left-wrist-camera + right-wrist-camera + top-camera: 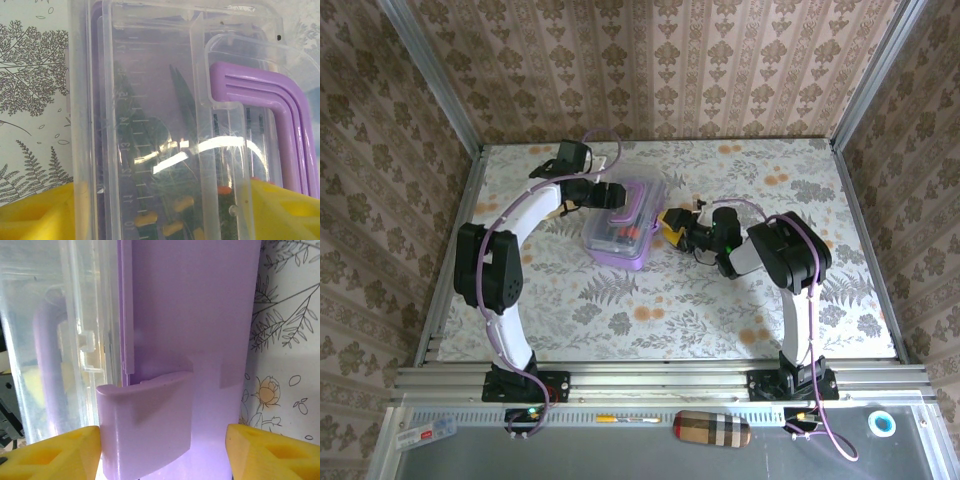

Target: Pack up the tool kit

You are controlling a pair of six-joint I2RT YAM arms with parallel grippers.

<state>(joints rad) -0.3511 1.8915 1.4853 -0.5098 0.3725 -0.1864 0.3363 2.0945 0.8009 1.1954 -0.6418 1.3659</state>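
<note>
Purple kit box mid-bench, both hands parked right at it

The tool kit box [623,225] sits around the middle of the floral bench [650,310], lid down. You can see black-and-orange tools [182,204] through the clear lid [150,75], next to the purple handle [270,110]. Left hand [607,194] is over the far-left part of the lid with its yellow fingers spread apart, clamped on the box. Right hand [162,450] is at the box's right side. Its fingers are apart around the purple latch [145,420], one just beside it and the other clear of it.
</note>
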